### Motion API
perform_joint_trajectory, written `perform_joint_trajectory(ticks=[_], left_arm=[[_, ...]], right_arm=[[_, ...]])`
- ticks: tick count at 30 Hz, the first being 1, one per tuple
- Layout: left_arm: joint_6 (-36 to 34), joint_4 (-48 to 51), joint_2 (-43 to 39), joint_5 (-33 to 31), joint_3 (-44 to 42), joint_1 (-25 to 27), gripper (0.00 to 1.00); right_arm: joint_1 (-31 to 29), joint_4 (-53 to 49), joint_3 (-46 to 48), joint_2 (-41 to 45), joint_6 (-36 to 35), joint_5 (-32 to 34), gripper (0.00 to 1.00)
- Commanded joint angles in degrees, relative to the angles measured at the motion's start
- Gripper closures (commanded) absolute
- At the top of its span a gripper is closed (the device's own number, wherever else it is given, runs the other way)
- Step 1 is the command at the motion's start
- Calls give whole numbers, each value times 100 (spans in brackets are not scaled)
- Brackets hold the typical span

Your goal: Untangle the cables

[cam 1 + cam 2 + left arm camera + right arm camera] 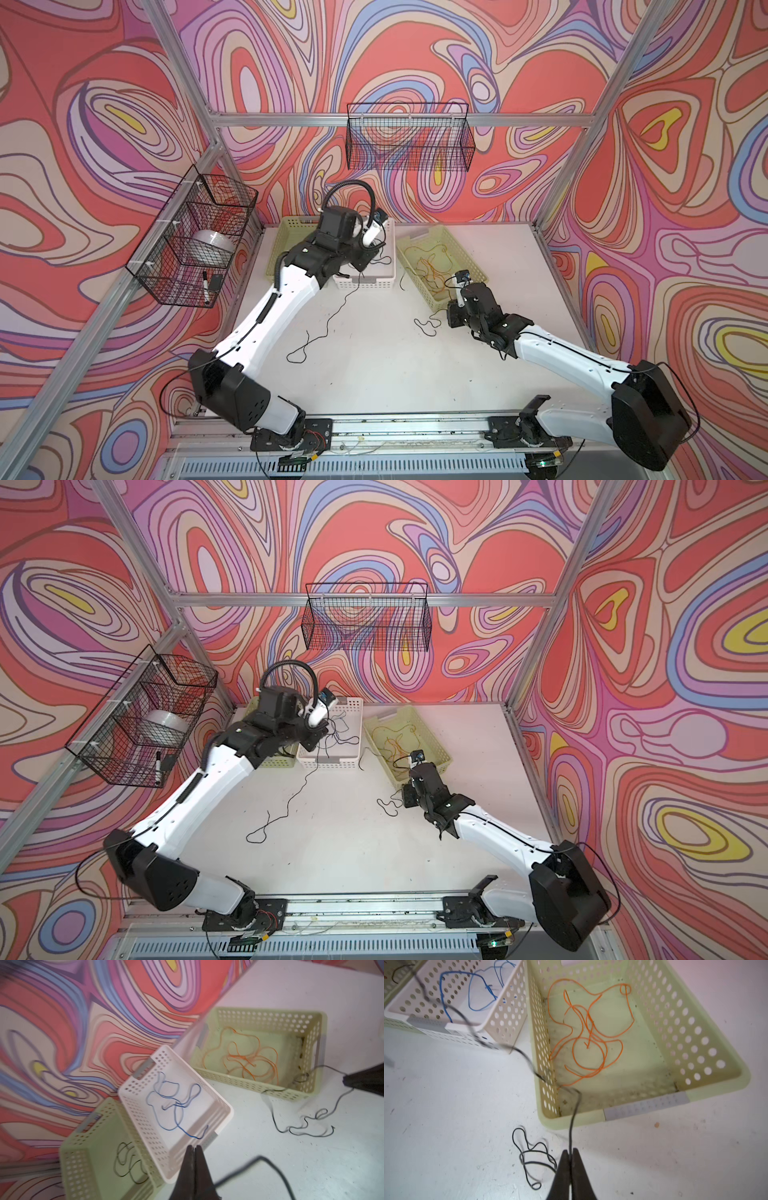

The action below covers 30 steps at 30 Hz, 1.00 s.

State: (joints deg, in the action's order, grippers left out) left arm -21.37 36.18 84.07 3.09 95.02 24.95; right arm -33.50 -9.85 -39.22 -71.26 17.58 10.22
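My left gripper (194, 1147) is shut above the white basket (365, 286), which holds blue cables (170, 1105). A dark cable (326, 330) hangs from it down onto the table. My right gripper (571, 1150) is shut on a dark cable (572, 1126) at the near corner of the right green basket (675, 1022). That cable runs over the basket corner, and its slack lies in loops (533, 1157) on the table. Orange cables (591, 1032) lie tangled inside this basket. Whether both grippers hold the same cable I cannot tell.
A second green basket (83, 1167) left of the white one holds a dark cable (128, 1161). Black wire baskets hang on the back wall (409, 137) and left wall (191, 237). The arms' rail (407, 428) runs along the table's front edge.
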Motion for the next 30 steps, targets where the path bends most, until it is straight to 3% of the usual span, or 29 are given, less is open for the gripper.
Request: perform_joint_trajectory(ticks=[1, 8, 12, 15, 22, 26, 30], left_arm=[[150, 926, 27, -425, 1113, -130, 100], [-124, 1374, 1029, -1229, 3868, -409, 100], [-351, 1056, 1424, -1557, 4745, -636, 100], [-557, 333, 1461, -1735, 4745, -794, 100], [-1869, -1250, 1940, -2214, 5051, -1081, 100], [-1620, -1627, 2036, -2075, 4585, -1573, 100], [-1104, -2060, 1908, -1843, 3150, -2044, 100]], right_arm=[[-90, 46, 101, -7, 292, -188, 100], [-461, 347, 64, -301, 16, -655, 100], [-652, 629, -8, -560, 46, -1071, 100], [-749, 668, -176, -790, 79, -1251, 100], [-794, 451, -679, -1236, 21, -1454, 100], [-816, 395, -907, -1440, -10, -1578, 100], [-832, 421, -1105, -1627, -67, -1685, 100]])
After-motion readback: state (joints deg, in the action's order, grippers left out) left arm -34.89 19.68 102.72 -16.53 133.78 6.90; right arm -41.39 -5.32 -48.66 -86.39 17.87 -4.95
